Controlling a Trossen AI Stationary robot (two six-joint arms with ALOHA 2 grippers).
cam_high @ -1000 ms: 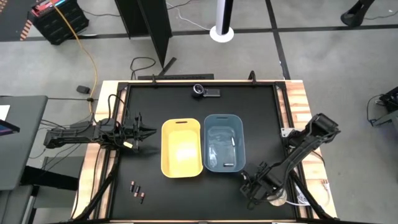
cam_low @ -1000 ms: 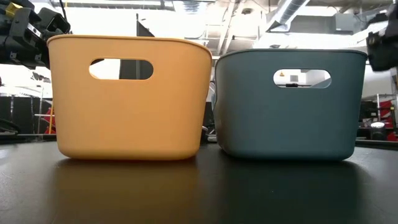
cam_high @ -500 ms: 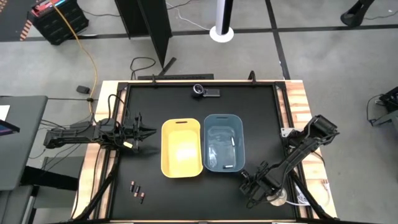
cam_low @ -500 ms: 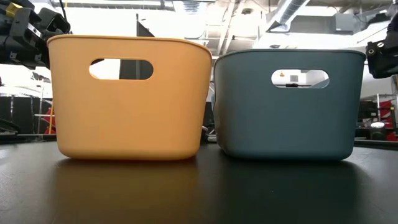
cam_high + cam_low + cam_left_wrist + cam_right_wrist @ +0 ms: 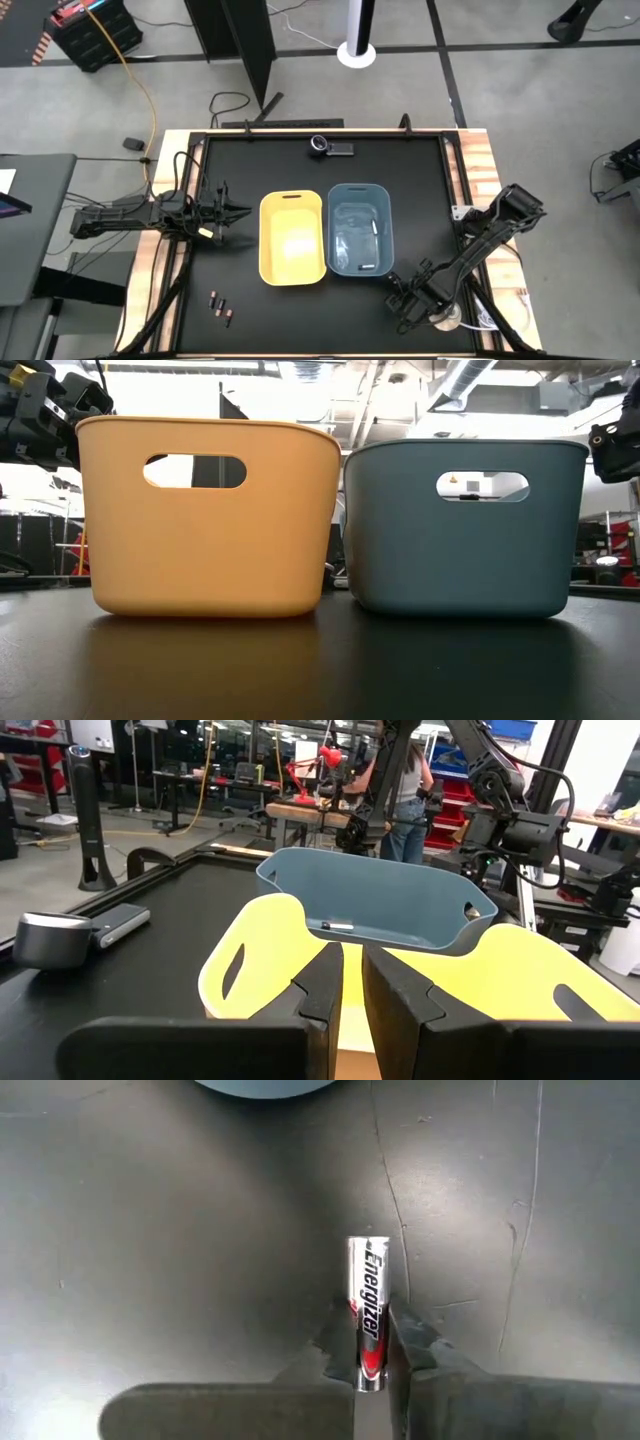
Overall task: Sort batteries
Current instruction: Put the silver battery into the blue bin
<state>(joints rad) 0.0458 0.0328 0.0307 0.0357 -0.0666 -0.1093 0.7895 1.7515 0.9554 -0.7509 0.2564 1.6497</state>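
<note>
A silver battery (image 5: pixel 368 1285) with a red end lies between the fingers of my right gripper (image 5: pixel 369 1325), which is shut on it near the table's right front, just in front of the blue bin (image 5: pixel 331 232). Three dark batteries (image 5: pixel 221 306) lie on the table at the front left. The blue bin holds pale batteries (image 5: pixel 375 228), one also in the left wrist view (image 5: pixel 338 926). The yellow bin (image 5: pixel 266 240) stands left of the blue one. My left gripper (image 5: pixel 346 982) hovers left of the yellow bin, shut on nothing. My right gripper pinches the silver battery's red end (image 5: pixel 367 1352) between its two fingers (image 5: pixel 338 1342). The fingers lie along the battery, whose silver end sticks out ahead of them. I cannot tell whether the battery is lifted off the black table.
A small camera-like device (image 5: pixel 330 146) sits at the table's far edge. A pale round thing (image 5: pixel 447 322) lies by my right arm at the front right. Bare black table stretches between the bins and the front edge. A person (image 5: pixel 406 790) stands in the room beyond.
In the low view my right arm has sunk a little toward the table. The bins and the three dark batteries have stayed where they were.
</note>
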